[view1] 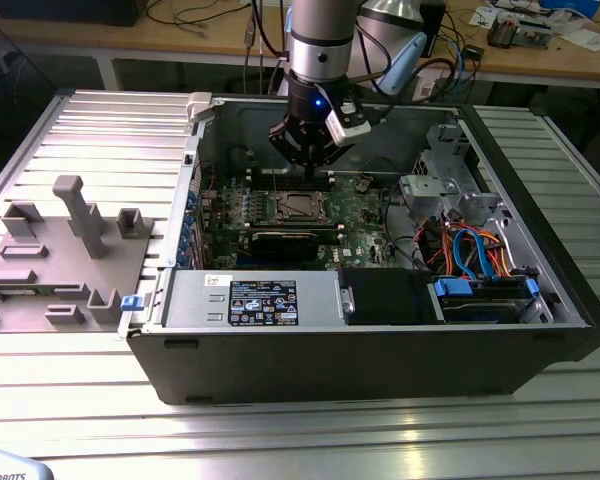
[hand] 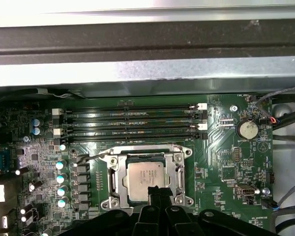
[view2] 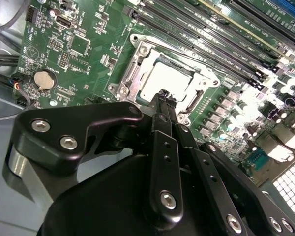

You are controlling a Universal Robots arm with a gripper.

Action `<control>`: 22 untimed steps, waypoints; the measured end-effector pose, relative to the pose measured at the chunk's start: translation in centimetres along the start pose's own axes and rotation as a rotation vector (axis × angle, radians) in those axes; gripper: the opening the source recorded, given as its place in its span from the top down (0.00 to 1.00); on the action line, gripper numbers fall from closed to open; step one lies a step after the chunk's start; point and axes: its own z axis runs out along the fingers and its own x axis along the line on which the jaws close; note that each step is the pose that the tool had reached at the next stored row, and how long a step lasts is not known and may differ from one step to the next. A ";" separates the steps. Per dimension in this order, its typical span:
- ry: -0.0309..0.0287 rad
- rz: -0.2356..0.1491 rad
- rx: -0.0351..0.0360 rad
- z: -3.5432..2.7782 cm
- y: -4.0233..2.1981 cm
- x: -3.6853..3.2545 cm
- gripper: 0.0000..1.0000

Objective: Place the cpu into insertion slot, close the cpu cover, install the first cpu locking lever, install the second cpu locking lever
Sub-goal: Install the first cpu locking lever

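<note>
**Arm held vertical, fingers drawn together**

In the exterior view, the arm point(view1: 320, 45) is seen entering from the top centre of the frame, pointed straight down. The black gripper point(view1: 308, 165) is hung below it, above mid-frame. In the second wrist view, the fingers point(view2: 163, 147) are pressed together, tips at frame centre.

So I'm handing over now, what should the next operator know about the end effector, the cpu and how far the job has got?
End effector: shut, holding nothing, tip low over the near edge of the cpu.
Cpu: seated flat in the insertion slot on the green board.
Cpu cover: looks lowered around the chip.
Done: placing the cpu, apparently closing the cover.
Left: both locking levers; I cannot tell whether either is latched.
</note>
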 end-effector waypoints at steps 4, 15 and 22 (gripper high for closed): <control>0.0000 0.000 -0.0001 0.00 0.01 0.32 0.89; 0.0000 0.000 0.0000 -0.01 -0.01 0.79 0.89; 0.0000 0.000 0.0001 -0.02 0.01 0.96 0.89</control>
